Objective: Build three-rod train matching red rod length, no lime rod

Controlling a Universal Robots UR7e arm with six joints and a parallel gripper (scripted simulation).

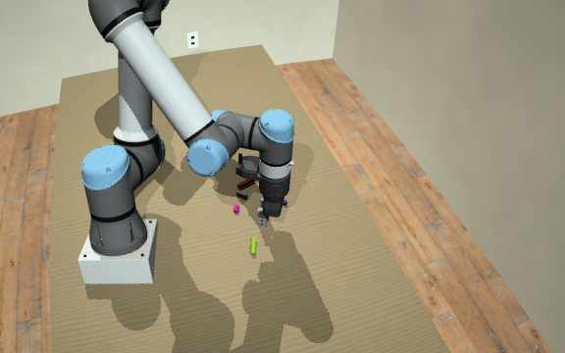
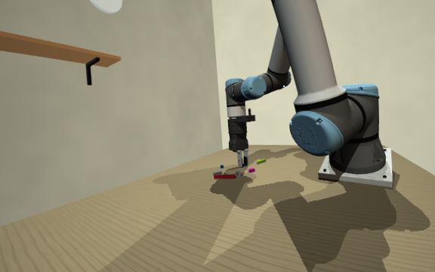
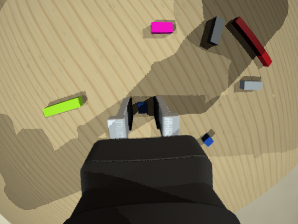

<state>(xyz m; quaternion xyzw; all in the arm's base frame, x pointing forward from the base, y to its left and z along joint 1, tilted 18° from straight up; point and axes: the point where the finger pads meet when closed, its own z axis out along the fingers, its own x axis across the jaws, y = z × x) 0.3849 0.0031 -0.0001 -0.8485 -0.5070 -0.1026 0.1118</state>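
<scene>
My gripper (image 2: 242, 165) (image 3: 143, 106) is open, low over the table, pointing straight down. A shaded blue rod (image 3: 143, 107) is between its parted fingers, touching neither as far as I can see. Another blue rod (image 1: 284, 202) (image 2: 221, 166) (image 3: 208, 140) lies outside the fingers, to their right in the wrist view. A magenta rod (image 1: 236, 209) (image 2: 251, 170) (image 3: 162, 27) lies apart. One grey rod (image 1: 241, 195) (image 2: 239, 174) (image 3: 216, 31) lies in shadow near the red rod (image 1: 245, 183) (image 2: 224, 176) (image 3: 251, 40); another grey rod (image 2: 217, 172) (image 3: 251, 85) lies below the red one in the wrist view. No rods stand end to end.
A lime rod (image 1: 253, 245) (image 2: 261, 161) (image 3: 63, 107) lies left of the fingers in the wrist view. The robot's base (image 1: 116, 270) (image 2: 357, 179) stands on the table (image 1: 361, 314) (image 2: 89, 234). Arm shadows cross the table. A wall shelf (image 2: 44, 47) is high up.
</scene>
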